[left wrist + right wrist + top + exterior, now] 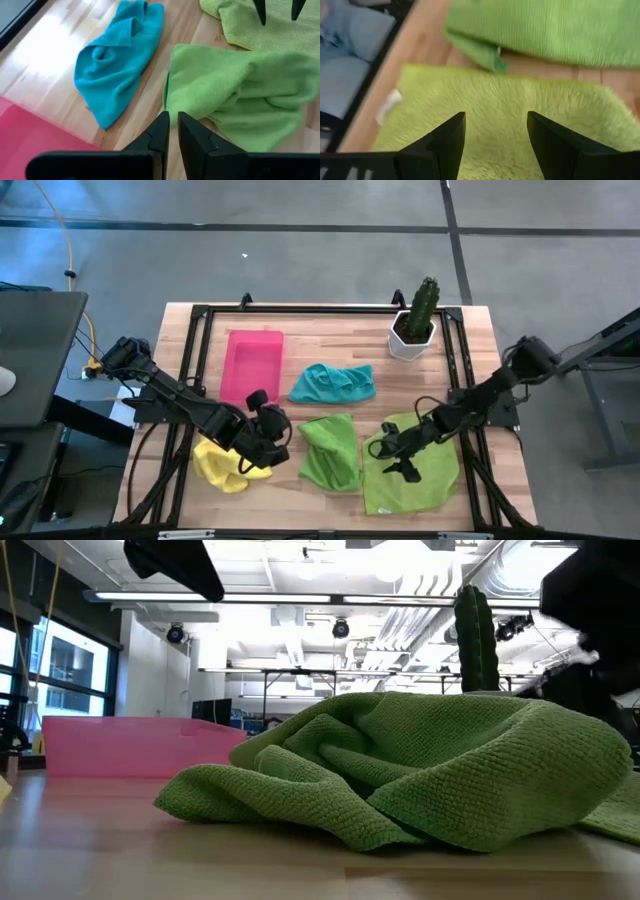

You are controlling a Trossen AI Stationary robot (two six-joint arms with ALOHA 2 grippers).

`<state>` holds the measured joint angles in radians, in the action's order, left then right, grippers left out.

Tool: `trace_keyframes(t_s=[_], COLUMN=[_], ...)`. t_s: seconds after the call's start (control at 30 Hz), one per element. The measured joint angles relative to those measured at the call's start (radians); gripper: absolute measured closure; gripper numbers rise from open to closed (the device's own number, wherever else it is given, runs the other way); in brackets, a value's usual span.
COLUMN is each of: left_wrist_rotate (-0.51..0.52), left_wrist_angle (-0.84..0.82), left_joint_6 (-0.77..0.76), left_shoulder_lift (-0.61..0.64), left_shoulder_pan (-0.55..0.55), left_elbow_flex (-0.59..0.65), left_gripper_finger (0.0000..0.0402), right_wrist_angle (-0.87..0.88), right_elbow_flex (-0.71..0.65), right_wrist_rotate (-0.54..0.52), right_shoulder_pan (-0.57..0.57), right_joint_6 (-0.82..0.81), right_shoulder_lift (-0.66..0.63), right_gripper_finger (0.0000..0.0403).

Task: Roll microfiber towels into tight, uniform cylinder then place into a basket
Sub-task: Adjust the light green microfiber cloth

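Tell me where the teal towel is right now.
In the high view the teal towel lies crumpled near the table's middle, just right of the pink basket, left of the cactus pot, beyond the smaller green towel.

yellow towel (222, 463): crumpled, near left | teal towel (333, 383): bunched, mid-table, just right of basket | smaller lime towel (331, 448): heaped, near centre | larger lime towel (420, 480): spread fairly flat, near right | pink basket (252, 363): shallow, rectangular, far left, nothing inside
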<state>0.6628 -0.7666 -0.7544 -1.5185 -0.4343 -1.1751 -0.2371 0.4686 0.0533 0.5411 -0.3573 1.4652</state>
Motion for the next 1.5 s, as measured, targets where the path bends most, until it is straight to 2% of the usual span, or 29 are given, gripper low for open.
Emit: trace_keyframes(t_s=[0.2, 0.57, 0.83, 1.07, 1.27, 1.37, 1.5], left_wrist_rotate=[0.001, 0.008, 0.008, 0.008, 0.008, 0.008, 0.017], left_wrist_angle=[0.0, 0.001, 0.001, 0.001, 0.001, 0.001, 0.001], left_joint_6=[0.0, 0.015, 0.024, 0.026, 0.026, 0.026, 0.026], left_shoulder_lift=[0.0, 0.0, 0.0, 0.0, 0.0, 0.0, 0.0], left_shoulder_pan=[0.0, 0.002, 0.002, 0.002, 0.002, 0.002, 0.002], left_elbow_flex=[0.0, 0.0, 0.0, 0.0, 0.0, 0.0, 0.0], left_gripper_finger=[0.0371, 0.0371, 0.0371, 0.0371, 0.0371, 0.0371, 0.0371], right_wrist_angle=[0.029, 0.247, 0.491, 0.819, 1.105, 1.179, 1.188], right_elbow_flex=[0.0, 0.007, 0.005, 0.0, -0.003, -0.004, 0.027], right_wrist_rotate=[0.011, 0.02, 0.022, 0.028, 0.029, 0.03, 0.03], right_shoulder_pan=[0.0, 0.0, 0.0, 0.0, 0.0, 0.0, -0.001], right_joint_6=[0.0, -0.002, -0.066, -0.185, -0.274, -0.299, -0.306], right_shoulder_lift=[0.056, 0.018, -0.086, -0.213, -0.272, -0.277, -0.278], right_gripper_finger=[0.0199, 0.0199, 0.0199, 0.0199, 0.0199, 0.0199, 0.0199])
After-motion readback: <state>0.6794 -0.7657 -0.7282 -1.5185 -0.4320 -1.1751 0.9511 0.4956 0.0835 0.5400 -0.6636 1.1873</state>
